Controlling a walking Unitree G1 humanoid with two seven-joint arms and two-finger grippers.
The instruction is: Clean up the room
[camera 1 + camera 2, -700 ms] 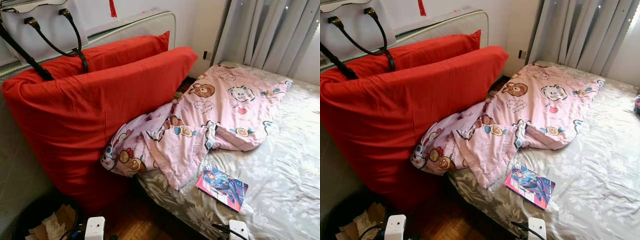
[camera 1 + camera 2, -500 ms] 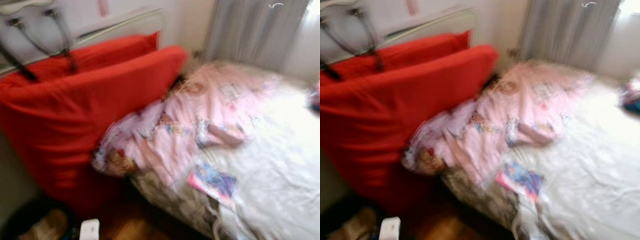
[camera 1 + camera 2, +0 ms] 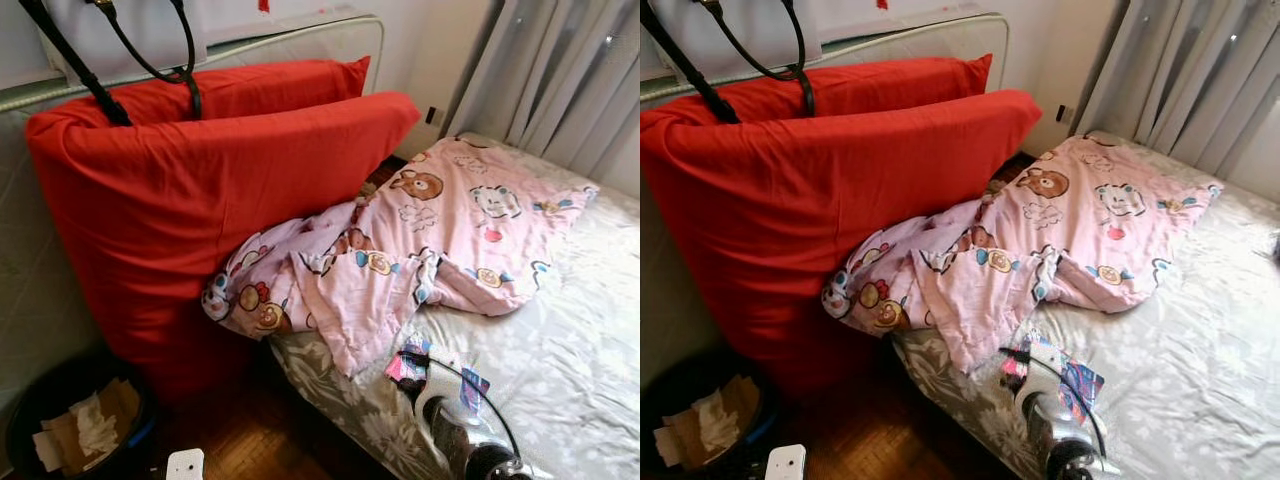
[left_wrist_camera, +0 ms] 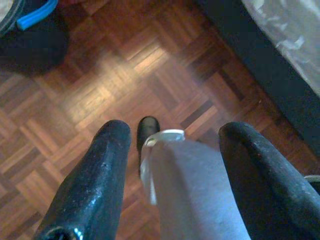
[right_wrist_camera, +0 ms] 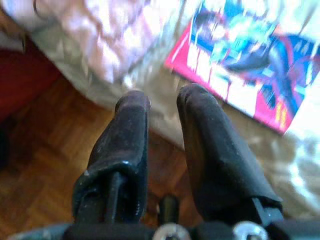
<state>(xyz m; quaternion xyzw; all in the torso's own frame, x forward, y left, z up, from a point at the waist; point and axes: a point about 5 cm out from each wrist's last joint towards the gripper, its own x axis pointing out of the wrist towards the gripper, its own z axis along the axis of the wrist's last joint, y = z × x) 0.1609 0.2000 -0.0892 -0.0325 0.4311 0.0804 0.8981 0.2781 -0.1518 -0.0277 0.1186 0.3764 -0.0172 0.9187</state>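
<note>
A comic book with a pink edge (image 5: 250,65) lies near the side edge of the bed (image 3: 560,380). My right arm (image 3: 445,425) reaches over it and hides most of it; a corner (image 3: 1080,385) still shows. The right gripper (image 5: 162,97) hovers by the bed's edge just short of the book, fingers close together with nothing between them. A crumpled pink cartoon blanket (image 3: 420,240) is spread from the bed's side toward the far corner. Two big red pillows (image 3: 210,190) stand upright against the headboard. My left gripper (image 4: 170,145) hangs open over the wooden floor.
A black bin (image 3: 65,420) with crumpled paper stands on the parquet floor (image 3: 260,440) at the lower left. A bag's black straps (image 3: 150,60) hang over the pillows. Grey curtains (image 3: 560,70) close off the far side. A wall socket (image 3: 433,115) sits beside them.
The camera has shifted after a blurred moment. My right arm has risen from the picture's bottom edge and now covers most of the comic book. The bedding has not moved.
</note>
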